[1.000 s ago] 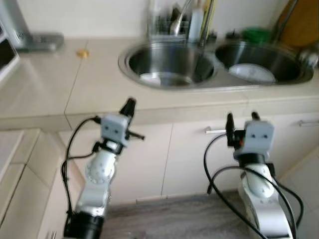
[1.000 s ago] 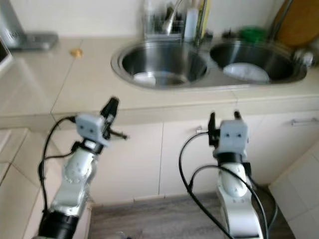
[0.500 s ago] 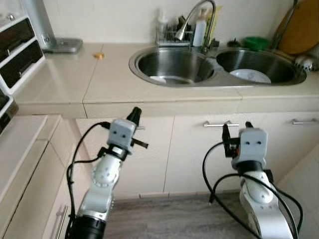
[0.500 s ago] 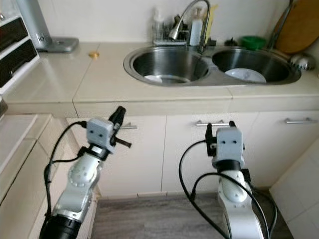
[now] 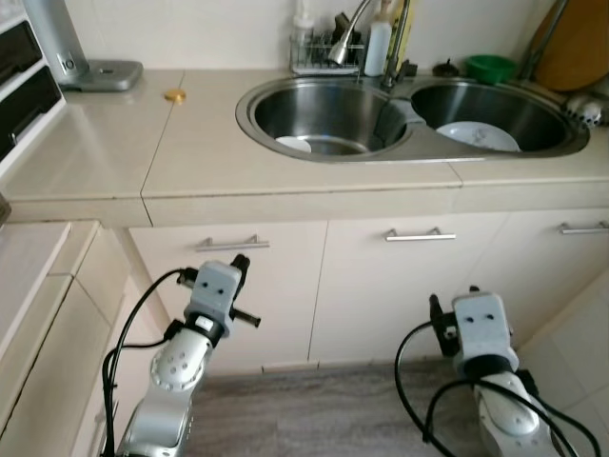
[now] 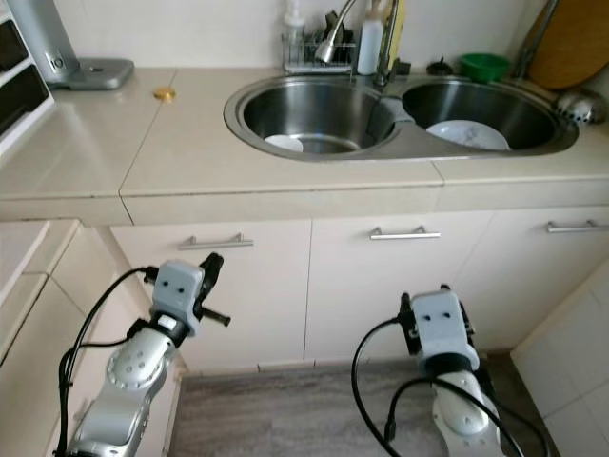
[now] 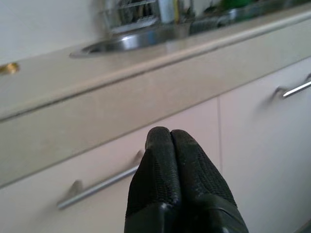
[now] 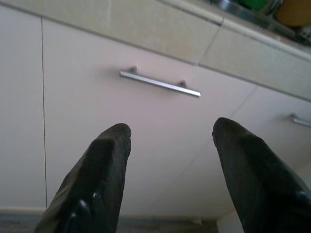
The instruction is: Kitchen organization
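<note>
Clearly, left tool [image 7: 170, 141] pinched empty and right tool [image 8: 170, 141] spread wide hang low-frame, risking knocking the cream cabinet doors [image 5: 409, 286] below the beige counter [image 5: 190, 152].

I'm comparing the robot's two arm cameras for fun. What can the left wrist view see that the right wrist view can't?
Left wrist view, not the right: the left claw shut tight, the sink's shiny rim, a dish rack and a small gold round thing on the counter.

Right wrist view, not the left: the right claw wide open, a green bowl and a brown board.

Both: pale cabinet doors with silver bar handles under the beige counter edge.
</note>
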Controlling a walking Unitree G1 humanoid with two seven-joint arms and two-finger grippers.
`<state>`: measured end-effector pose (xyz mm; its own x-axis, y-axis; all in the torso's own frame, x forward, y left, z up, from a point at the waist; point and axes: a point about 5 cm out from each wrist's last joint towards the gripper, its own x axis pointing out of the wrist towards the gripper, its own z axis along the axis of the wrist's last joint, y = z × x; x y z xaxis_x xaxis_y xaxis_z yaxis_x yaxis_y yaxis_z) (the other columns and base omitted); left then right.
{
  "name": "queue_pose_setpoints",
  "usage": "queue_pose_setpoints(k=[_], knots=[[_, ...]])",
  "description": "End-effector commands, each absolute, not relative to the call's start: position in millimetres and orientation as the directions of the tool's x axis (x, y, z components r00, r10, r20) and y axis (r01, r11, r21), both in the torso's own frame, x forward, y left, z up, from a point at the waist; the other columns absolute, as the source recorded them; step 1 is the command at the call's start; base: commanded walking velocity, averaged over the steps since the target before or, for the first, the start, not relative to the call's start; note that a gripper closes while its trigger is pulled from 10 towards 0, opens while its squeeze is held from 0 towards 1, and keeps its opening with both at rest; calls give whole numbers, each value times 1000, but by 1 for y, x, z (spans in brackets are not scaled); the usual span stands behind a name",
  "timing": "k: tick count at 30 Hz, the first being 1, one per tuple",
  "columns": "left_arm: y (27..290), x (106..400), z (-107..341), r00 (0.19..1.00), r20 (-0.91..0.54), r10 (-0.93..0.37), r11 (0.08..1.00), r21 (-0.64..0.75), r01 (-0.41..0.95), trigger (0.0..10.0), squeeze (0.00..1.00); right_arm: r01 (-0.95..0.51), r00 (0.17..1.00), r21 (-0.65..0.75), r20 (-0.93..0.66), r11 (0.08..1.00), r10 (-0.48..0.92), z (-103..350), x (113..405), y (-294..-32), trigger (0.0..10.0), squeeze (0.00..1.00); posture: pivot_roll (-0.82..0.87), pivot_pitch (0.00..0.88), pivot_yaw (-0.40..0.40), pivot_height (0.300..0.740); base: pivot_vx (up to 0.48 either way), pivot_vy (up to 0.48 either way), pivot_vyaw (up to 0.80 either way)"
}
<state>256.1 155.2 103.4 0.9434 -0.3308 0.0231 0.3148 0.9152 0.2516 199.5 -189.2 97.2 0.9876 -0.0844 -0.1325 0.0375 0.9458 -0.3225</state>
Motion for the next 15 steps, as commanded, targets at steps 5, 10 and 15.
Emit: queue_pose_setpoints(k=[5, 10, 15], knots=[[150, 245, 96, 927, -29, -375, 902, 221, 371, 10000, 0, 27, 987, -378, -137, 925, -85, 92, 173, -188, 10000, 0, 85, 0, -55, 740, 0, 0, 0], [137, 257, 94, 894, -41, -446, 867, 229, 443, 10000, 0, 40, 982, -395, -154, 918, -109, 89, 164, -194, 10000, 0, 60, 0, -46, 740, 0, 0, 0], [135, 256, 95, 886, -55, -460, 858, 230, 459, 10000, 0, 21, 983, -389, -160, 921, -91, 83, 162, -192, 10000, 0, 54, 0, -35, 740, 0, 0, 0]])
